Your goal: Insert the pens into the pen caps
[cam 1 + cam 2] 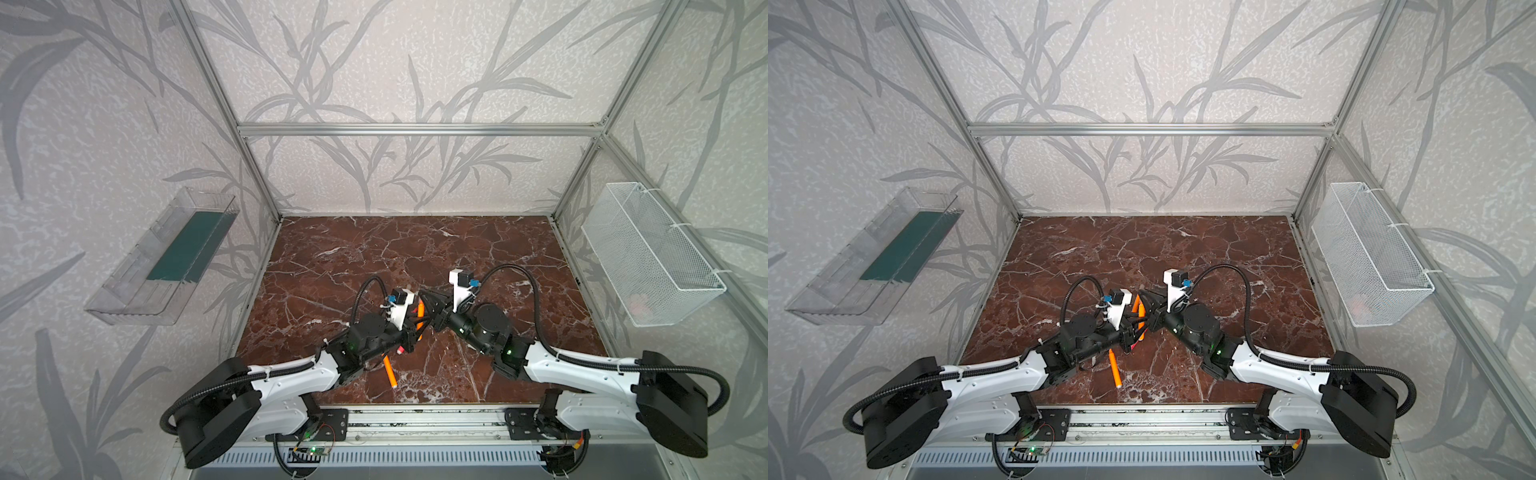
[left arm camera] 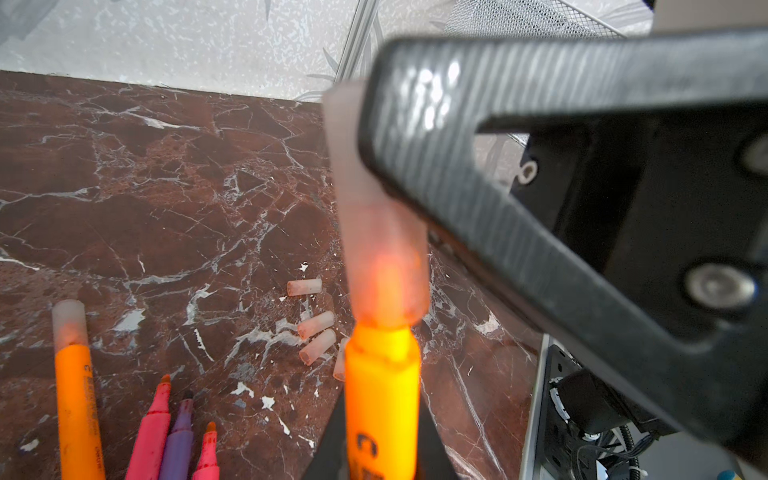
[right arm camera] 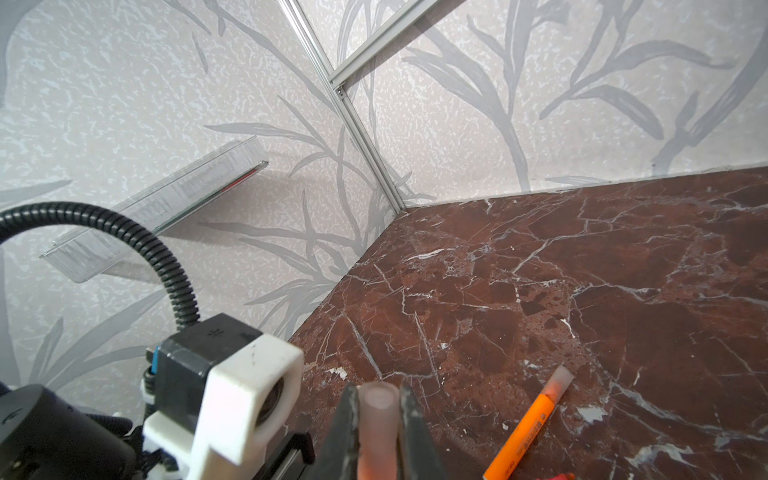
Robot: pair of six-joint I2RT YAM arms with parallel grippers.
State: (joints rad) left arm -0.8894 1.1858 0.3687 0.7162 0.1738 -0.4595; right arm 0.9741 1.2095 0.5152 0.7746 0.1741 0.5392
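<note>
Capping: orange marker pen (image 2: 382, 395) tip inside pale translucent cylindrical cap (image 2: 384, 266).
Left gripper (image 2: 380, 455) clamps pen, right gripper (image 3: 376, 409) pinches cap; barrel print unreadable.

One orange pen (image 2: 382, 399) stands raised above the desk (image 2: 124, 187), its tip pushed into a pale translucent cap (image 2: 376, 249). Orange glows through the cap's lower part, and the cap's open end sits at the pen's shoulder. A second orange pen (image 2: 77, 399) lies flat on the desk, wearing its own frosted cap (image 2: 69, 324). Just beside it lie three uncapped pens side by side, tips bare: a pink pen (image 2: 150, 432), a purple pen (image 2: 179, 436) and a second pink pen (image 2: 208, 453). Four loose caps (image 2: 316, 325) lie clustered on the desk near the raised pen, one partly hidden behind it
</note>
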